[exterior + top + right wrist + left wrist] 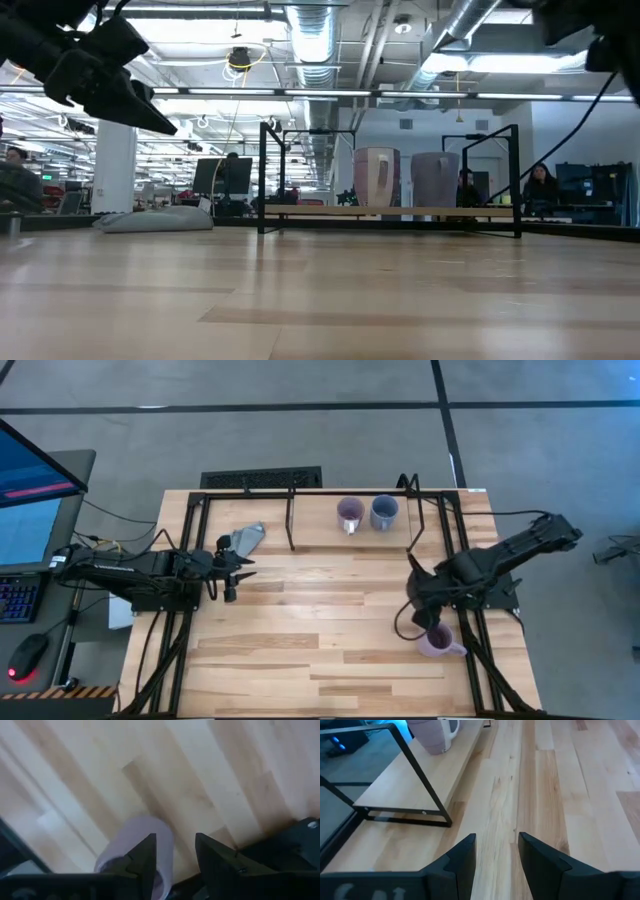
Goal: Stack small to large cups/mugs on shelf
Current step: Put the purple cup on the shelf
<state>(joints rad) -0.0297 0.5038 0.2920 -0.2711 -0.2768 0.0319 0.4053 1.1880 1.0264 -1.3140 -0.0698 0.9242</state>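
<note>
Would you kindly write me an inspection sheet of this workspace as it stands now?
Surface: wooden table, light planks.
Job's things: purple mug and blue-grey mug on the shelf; lilac mug on the table's right near edge.
Clutter: grey wedge at back left.
Pincers: left pincer open, empty, above the table; right pincer open above the lilac mug.
Cables: black cable looping at the right arm.
Surroundings: monitor, keyboard, mouse at left.
</note>
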